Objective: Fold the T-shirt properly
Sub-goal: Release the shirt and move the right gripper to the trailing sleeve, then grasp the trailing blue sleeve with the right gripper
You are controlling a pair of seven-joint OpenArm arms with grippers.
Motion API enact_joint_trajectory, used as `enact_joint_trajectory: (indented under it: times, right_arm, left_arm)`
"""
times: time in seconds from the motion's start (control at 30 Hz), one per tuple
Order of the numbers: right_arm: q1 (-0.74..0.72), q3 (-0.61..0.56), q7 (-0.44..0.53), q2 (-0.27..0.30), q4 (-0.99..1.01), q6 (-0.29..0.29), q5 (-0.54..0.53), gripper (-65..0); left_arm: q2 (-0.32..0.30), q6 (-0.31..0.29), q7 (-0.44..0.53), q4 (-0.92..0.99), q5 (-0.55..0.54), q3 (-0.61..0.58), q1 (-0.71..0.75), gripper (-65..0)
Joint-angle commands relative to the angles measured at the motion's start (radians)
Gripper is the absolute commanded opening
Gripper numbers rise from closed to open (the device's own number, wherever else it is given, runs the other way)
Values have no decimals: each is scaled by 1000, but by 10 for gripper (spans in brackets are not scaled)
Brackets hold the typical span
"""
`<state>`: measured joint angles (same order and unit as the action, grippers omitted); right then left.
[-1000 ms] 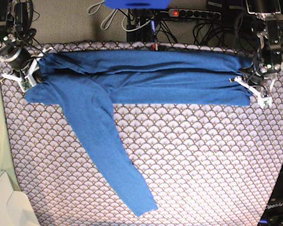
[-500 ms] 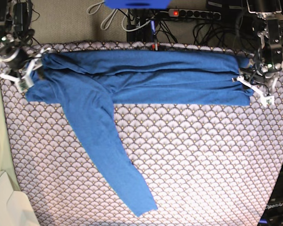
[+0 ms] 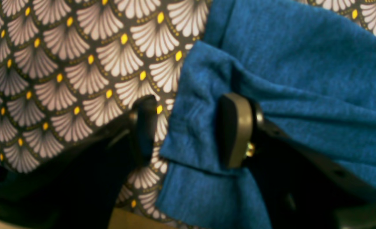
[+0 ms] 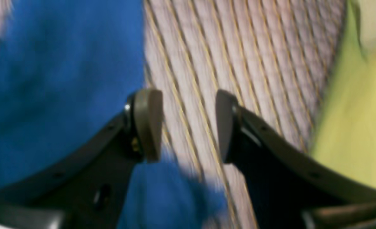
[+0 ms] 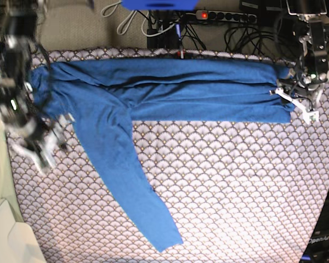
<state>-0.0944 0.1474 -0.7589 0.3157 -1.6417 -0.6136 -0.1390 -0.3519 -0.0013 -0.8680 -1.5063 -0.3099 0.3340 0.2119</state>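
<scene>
On the near part of the table [image 5: 236,208], covered by a scallop-patterned tablecloth [image 5: 225,181], one long sleeve [image 5: 137,192] of the T-shirt [image 5: 170,90] is seen running diagonally toward the front edge, unfolded and flat. It is judged to be the part not yet dealt with.

Further back, the body of the blue garment is laid as a long horizontal band across the far half of the table, its lengthwise layers stacked one on another; a lengthwise fold is judged to be already made.

At the left side of the base view, the right claw [image 4: 188,127] is seen over the bare tablecloth just beside the garment's edge. Its jaws are spread wide and nothing is held between them; blue fabric lies to one side and below the near finger only. The view is blurred, so contact with the cloth cannot be confirmed. The position is judged consistent with a reach toward the loose sleeve.

At the right end of the band, the left claw [image 3: 188,130] is held wide apart, straddling the folded edge of the fabric. One pad [image 3: 235,127] rests against the blue cloth; the other [image 3: 145,127] stands over the tablecloth. No pinch on the fabric is evident.
</scene>
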Motion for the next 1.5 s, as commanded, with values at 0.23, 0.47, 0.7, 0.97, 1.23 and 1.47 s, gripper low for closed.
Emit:
enact_joint_trajectory:
  times: [0.23,0.47,0.7,0.97,1.23,1.47]
  right_arm:
    - [-376,-131,0,-62,381,10,6,-368]
    - [-545,-141,235,-89,788,37,6,-367]
    - [-589,-257,459,-91,1024,222,6,-369]
    - [-581,-351,519,-129,1039,324,5,-369]
    - [-578,-348,522,-137,1039,324,5,-369]
    - [-560,-348,525,-134,1041,324,5,-368]
  left_arm:
    - [0,-12,-55,6,-10,-5,10,-327]
    - [1,-12,-55,6,-10,-5,7,-327]
    - [3,-12,-49,8,-8,-5,4,-327]
    - [4,-12,-44,9,-8,-3,-1,-327]
    - [4,-10,-44,9,-8,-3,-1,-327]
    - [4,-10,-43,9,-8,-2,-2,-327]
